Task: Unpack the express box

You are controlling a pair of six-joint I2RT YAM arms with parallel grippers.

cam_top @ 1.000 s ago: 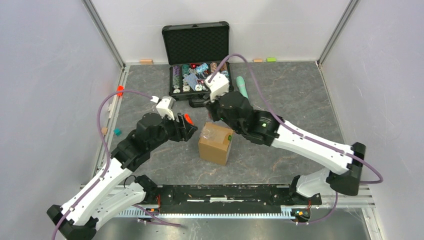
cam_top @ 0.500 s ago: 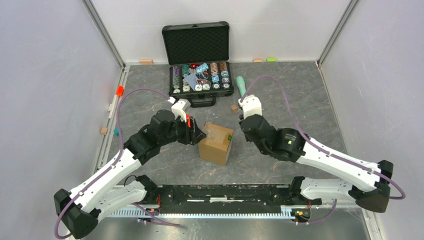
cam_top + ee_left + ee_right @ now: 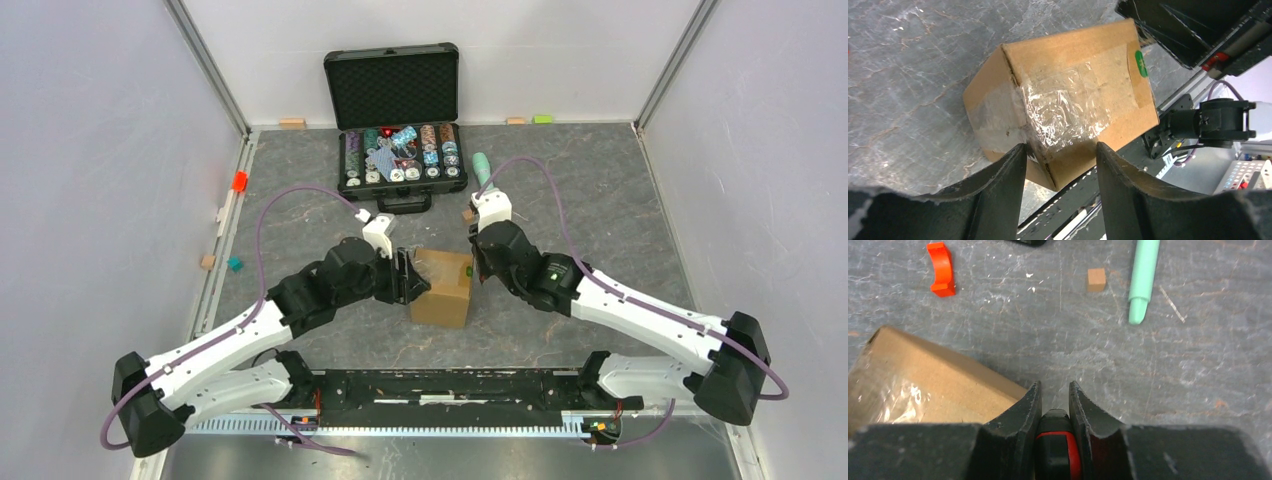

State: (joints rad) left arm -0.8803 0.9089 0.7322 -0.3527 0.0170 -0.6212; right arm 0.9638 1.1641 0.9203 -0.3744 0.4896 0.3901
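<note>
Both grippers have closed in on the box [image 3: 442, 288] over the last half second: left one is now at its left face, right one at its far-right corner.

Left gripper [image 3: 1058, 150]: jaws half open, holding nothing, lined up either side of a taped corner. Looks set to brace the box.

Right gripper [image 3: 1055, 390]: jaws nearly closed, clamped on a red-and-black tool [image 3: 1057, 442]. Possibly a cutter, but no blade visible, so can't confirm.

Box is brown cardboard with crisp edges, wrinkled glossy tape [image 3: 1063, 107], a green sticker [image 3: 1140, 63], flaps shut. It sits on the grey marbled table [image 3: 1198, 365].

Beyond the box: smooth mint pen [image 3: 1142, 275], small wooden cube [image 3: 1096, 279], orange curved plastic piece [image 3: 941, 268].
</note>
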